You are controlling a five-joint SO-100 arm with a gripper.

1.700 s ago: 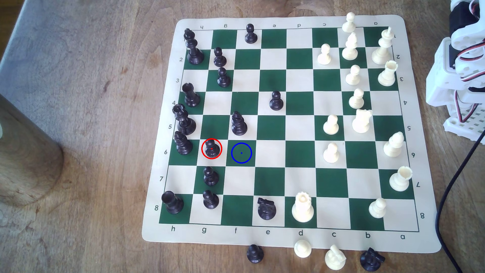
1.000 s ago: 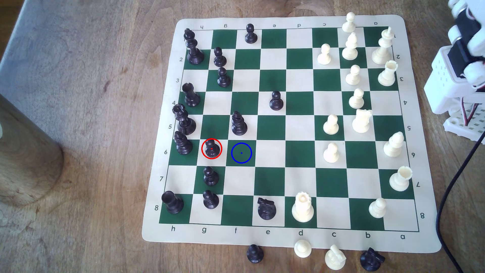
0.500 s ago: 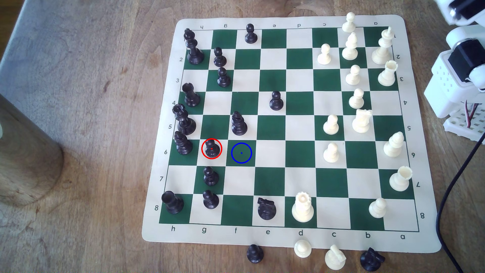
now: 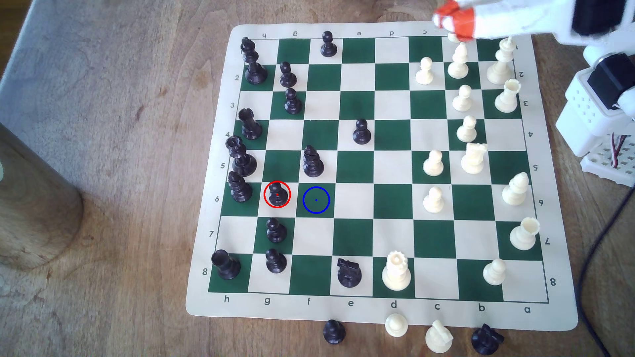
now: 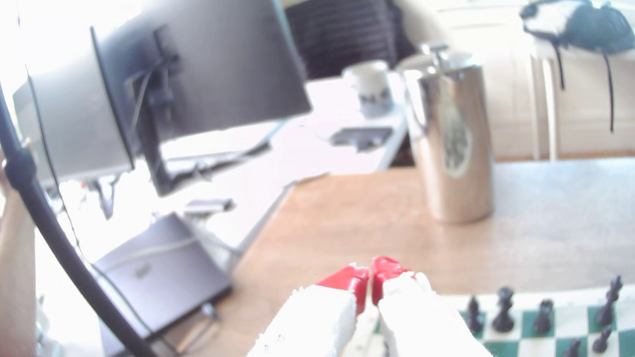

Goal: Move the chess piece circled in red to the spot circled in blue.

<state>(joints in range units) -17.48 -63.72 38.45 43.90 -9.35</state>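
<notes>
Right now the black pawn (image 4: 277, 195) stands upright inside the red ring on a cream square of the chess mat (image 4: 381, 314), on the row marked 6, over on the exterior view's left side of the board. Just beside it, toward the exterior view's right, sits the dark green square with the blue ring (image 4: 316, 200), bare, with its little blue dot in the middle. A taller black piece (image 4: 312, 162) stands on the next row up in the picture from that ringed square, and another black piece (image 4: 238, 188) flanks the pawn on the exterior view's left.

Up at the top right of the exterior view, the white arm (image 4: 536, 20) stretches across the far edge of the mat, blurred, with the red-tipped gripper (image 4: 453, 20) hanging over the white pieces near the corner, well apart from the pawn. A cream pawn (image 4: 455, 37) peeks out just below those red tips.

From the wrist view, the gripper (image 5: 371, 282) has its two red tips pressed almost together, only a thin slit between them and nothing held. Beyond it lie the wooden worktop (image 5: 326, 219), a shiny metal canister (image 5: 453, 144) and a row of black pieces (image 5: 503, 309) at the board's edge.
</notes>
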